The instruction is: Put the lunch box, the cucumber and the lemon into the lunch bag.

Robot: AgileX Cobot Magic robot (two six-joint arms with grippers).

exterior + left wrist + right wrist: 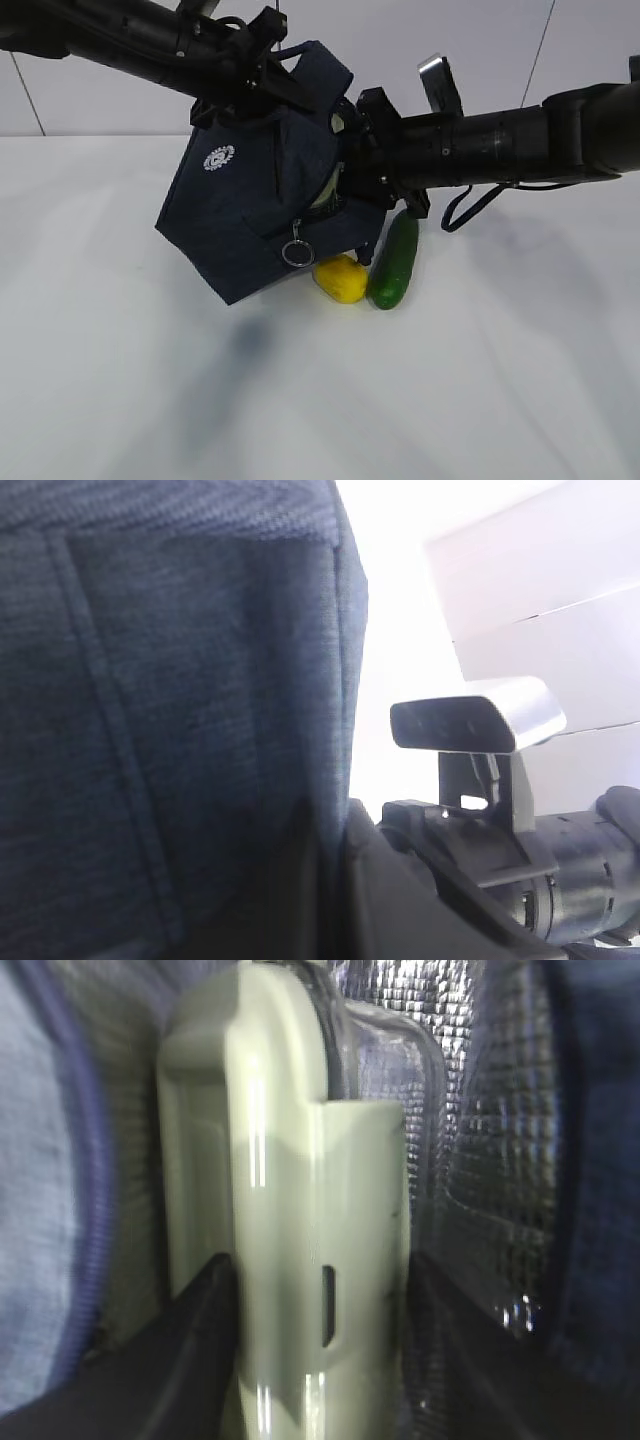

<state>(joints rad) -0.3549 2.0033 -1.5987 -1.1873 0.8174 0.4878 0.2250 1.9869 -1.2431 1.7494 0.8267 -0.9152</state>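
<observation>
While the left gripper (262,62) holds the lunch bag (255,200) tilted off the table (480,380), its fingers hidden, the right gripper (318,1310) pinches the lunch box (300,1210) inside the bag; lemon (340,278) and cucumber (394,262) lie just beneath the bag.

Dark navy lunch bag (245,215) with a white round emblem and quilted silver lining; pale sage-green lunch box (300,1240); bright yellow lemon (340,278); dark green cucumber (394,262); white worktop (320,400).

Lunch bag (170,710): navy fabric fills your left side.
Other arm's wrist camera (478,723): right, just beside it.
</observation>
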